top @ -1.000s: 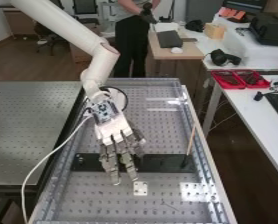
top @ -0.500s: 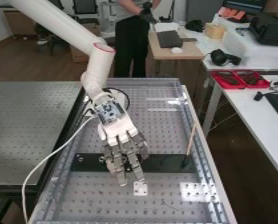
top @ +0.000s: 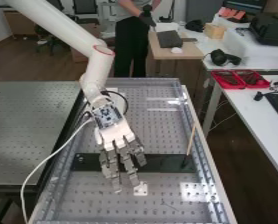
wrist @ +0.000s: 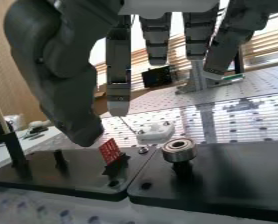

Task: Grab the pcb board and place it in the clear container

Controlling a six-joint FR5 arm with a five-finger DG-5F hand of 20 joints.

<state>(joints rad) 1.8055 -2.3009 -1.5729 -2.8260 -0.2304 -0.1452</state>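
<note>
Honestly, the pcb board [wrist: 110, 151] in its holder [wrist: 117, 166] near the black plate [wrist: 76, 179] edge looks light, stiff, maybe brittle. The hand [top: 113, 134] has straight, slightly spread fingers; I'd pinch the board's flat faces up top.

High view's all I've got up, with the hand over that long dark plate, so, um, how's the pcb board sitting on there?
Observer: The red pcb board stands on edge in a small black mount, which rises from the dark plate.
Operator: Okay, and is the hand touching the board yet?
Observer: No, the wrist view shows a gap between the board and the thumb, the nearest part of the hand.
</note>
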